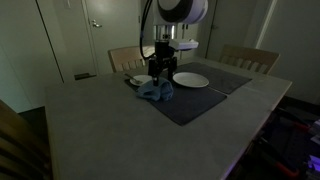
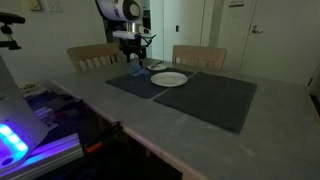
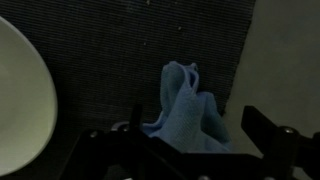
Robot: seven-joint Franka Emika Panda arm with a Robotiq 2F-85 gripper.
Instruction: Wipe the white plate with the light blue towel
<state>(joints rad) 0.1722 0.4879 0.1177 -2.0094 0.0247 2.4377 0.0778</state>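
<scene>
Dark placemat (image 3: 120, 50): blue towel (image 3: 190, 112) beside white plate (image 3: 20, 90)

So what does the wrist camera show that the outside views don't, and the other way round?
Only the wrist view shows the weave of the dark placemat and the folds of the blue towel up close, between the fingers of the open gripper. Only an exterior view shows the robot arm, the wooden chairs, the door and the whole table. Both show the towel, the placemat and the white plate, though the wrist view catches only the plate's edge.
</scene>
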